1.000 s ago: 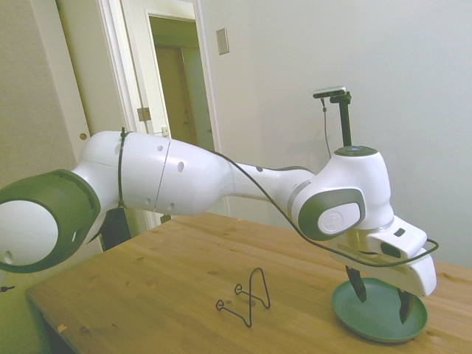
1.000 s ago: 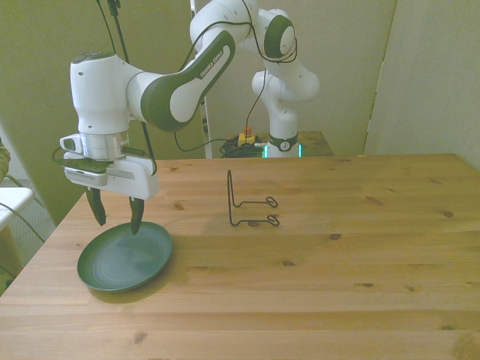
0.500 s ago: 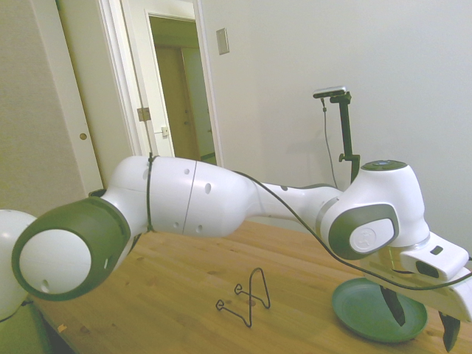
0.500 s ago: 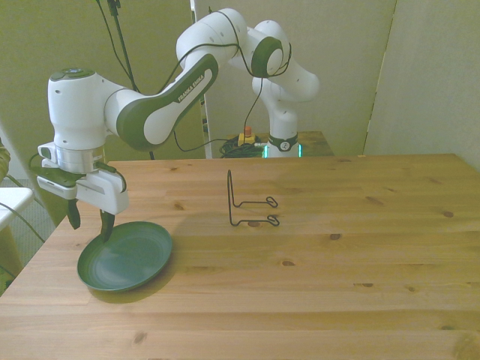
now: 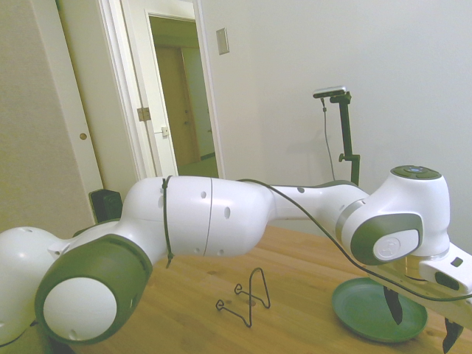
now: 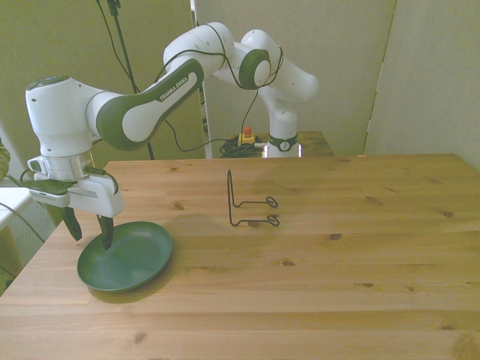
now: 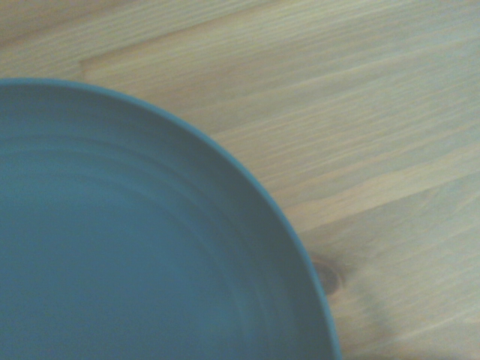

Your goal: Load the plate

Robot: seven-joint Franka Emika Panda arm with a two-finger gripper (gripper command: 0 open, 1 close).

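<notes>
Spread apart, the claw [image 6: 89, 229] hangs low over the edge of the plate [image 6: 131, 259], at the front view's left end of the counter [image 6: 315, 270]. One dark finger [image 6: 106, 230] points down inside the rim, the other [image 6: 74, 224] sits outside it, so the rim lies between them; whether either tip touches the plate I can't quite make out. That teal-green plate lies flat on the wood, with nothing on it. From the side, one finger [image 5: 393, 304] shows over the plate's [image 5: 369, 310] bowl and the other [image 5: 450, 335] just past its edge. A bent black wire rack [image 6: 249, 202] stands well apart from the plate, nearer the counter's middle. Close up, the wrist view shows only the plate's curved rim [image 7: 255, 199] against pale wood grain.
</notes>
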